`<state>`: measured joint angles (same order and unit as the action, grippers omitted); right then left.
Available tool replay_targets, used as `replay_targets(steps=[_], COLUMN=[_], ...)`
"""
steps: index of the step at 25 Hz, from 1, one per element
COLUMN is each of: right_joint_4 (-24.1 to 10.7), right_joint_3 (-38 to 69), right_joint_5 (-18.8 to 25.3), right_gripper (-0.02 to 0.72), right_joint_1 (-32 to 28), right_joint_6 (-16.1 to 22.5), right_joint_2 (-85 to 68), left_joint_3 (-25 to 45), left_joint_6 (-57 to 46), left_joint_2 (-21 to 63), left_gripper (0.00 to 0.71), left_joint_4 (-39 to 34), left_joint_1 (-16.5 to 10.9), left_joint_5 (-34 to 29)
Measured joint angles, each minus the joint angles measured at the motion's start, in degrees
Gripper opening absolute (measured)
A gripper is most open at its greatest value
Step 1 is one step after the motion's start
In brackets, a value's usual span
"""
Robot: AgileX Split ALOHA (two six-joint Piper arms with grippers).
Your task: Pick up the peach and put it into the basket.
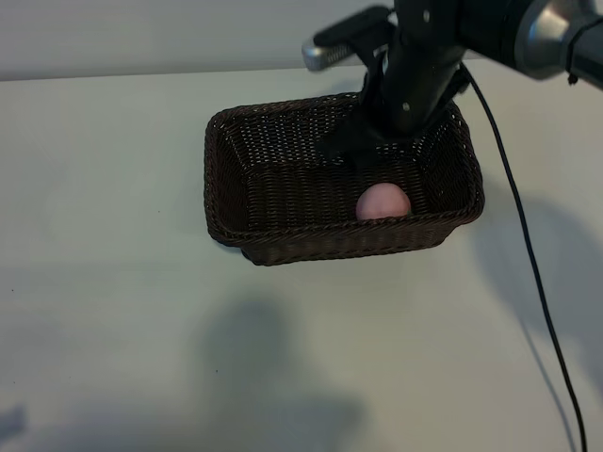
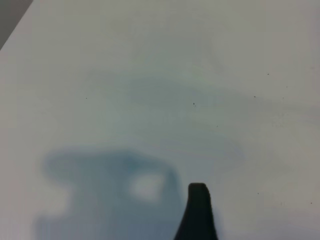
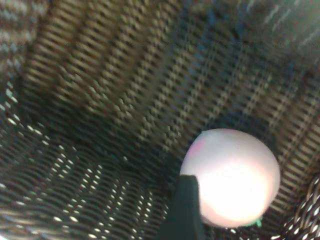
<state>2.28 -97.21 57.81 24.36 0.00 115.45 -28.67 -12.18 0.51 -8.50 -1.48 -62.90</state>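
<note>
We see the peach (image 1: 382, 201) lying inside the basket (image 1: 283, 240) against its near wall, right end effector (image 1: 363, 151) just above it, fingers apart, holding nothing.

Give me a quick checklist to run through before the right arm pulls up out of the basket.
1. Peach inside the basket: ok, it rests on the floor near the front wall.
2. Right gripper let go of the peach: ok; only one finger shows right beside the peach in the wrist view.
3. Right gripper clear of the basket walls: cannot tell, it hangs low inside, near the back rim.
4. Cable free of the basket: ok, it trails across the table to the right of it.
5. Left gripper out of the way: ok, it sees only bare table.
</note>
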Motion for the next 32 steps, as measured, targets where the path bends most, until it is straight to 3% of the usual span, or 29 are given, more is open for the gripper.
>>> replay_targets(steps=[6,20,32], right_joint_4=[-1.3,-3.2,-1.9], right_joint_3=[-7.2,-9.6,-9.6], right_joint_5=[2.7,8.6,12.1], right_gripper=[0.606,0.593,0.593], right_joint_1=[-3.8,-31.5,-34.4], right_joint_6=[0.9,0.0,-0.8], right_joint_2=[0.0,0.0,-3.6], left_joint_3=[0.0,0.0,0.0], left_joint_6=[0.0,0.0,0.0], left_joint_2=[0.0,0.0,0.0], left_gripper=[0.593,0.593,0.593], left_joint_4=[0.0,0.0,0.0], left_joint_1=[0.0,0.0,0.0], left_joint_5=[0.0,0.0,0.0])
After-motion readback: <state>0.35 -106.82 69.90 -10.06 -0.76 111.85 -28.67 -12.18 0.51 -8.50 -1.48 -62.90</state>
